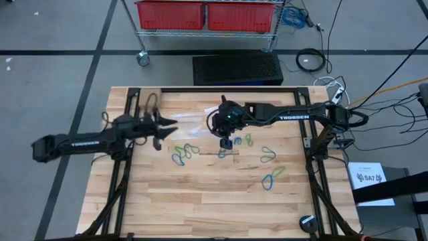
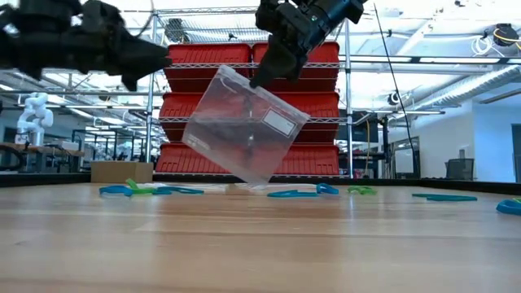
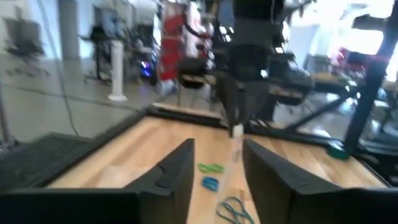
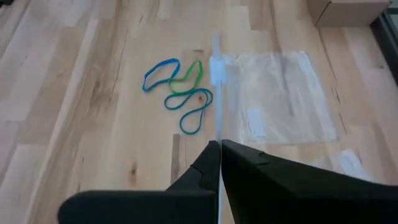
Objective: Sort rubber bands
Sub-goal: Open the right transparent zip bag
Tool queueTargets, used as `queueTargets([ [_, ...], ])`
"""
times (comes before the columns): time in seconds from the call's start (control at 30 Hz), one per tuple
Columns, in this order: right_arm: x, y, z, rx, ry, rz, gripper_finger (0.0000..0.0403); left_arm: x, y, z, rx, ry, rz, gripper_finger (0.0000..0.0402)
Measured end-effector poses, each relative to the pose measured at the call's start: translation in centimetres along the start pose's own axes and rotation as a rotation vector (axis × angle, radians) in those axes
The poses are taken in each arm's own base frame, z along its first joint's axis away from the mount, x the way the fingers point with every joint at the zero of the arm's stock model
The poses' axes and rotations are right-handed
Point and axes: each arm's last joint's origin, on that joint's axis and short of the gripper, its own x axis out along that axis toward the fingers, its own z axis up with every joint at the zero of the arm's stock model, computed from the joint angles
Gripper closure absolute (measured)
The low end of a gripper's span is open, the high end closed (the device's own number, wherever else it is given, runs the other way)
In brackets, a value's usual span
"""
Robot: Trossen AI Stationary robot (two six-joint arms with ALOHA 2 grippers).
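Observation:
Blue, green and teal rubber bands lie loose on the wooden table: a cluster [image 1: 184, 152], a few [image 1: 244, 140] by the right gripper, and more toward the right [image 1: 273, 177]. My right gripper [image 1: 226, 140] is over the table's middle, shut on a clear plastic bag [image 2: 244, 126] that hangs under it. My left gripper [image 1: 166, 126] is open at the left, level, pointing at that bag with nothing between its fingers [image 3: 217, 171]. My right gripper pinches the clear bag's top edge [image 4: 216, 140] between its two shut fingers, partway along. The fingers slant down from the table's right side. The bag hangs tilted below them, with its lowest corner [image 2: 256, 183] at or just above the table.
A second clear bag [image 4: 280, 99] lies flat on the table beyond the held one. The dark frame rails [image 1: 127, 167] run along the table's left and right sides. A wire shelf with red bins [image 1: 204, 15] stands behind the table.

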Motion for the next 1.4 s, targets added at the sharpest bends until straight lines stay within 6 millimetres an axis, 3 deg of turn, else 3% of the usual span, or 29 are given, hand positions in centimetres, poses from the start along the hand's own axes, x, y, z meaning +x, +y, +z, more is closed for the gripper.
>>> queueTargets([
  [0.3,0.0,0.0,0.1,-0.009,-0.007,-0.007,0.0403,6.2,-0.6,1.0,0.074,0.234,-0.083,0.0228],
  [0.47,0.0,0.0,0.0,-0.010,-0.003,-0.007,0.0403,8.3,-0.6,1.5,0.079,0.293,-0.089,0.0228],
  [0.77,0.0,0.0,0.0,-0.011,-0.001,-0.009,0.0403,9.3,-0.5,1.4,0.065,0.326,-0.111,0.0247],
  [1.1,0.0,0.1,-0.3,-0.006,0.033,-0.005,0.0403,9.3,-0.5,1.2,0.089,0.343,-0.135,0.0392],
  [1.4,-0.1,0.1,-0.5,0.001,0.053,-0.002,0.0400,9.4,-0.6,1.0,0.090,0.350,-0.135,0.0398],
])
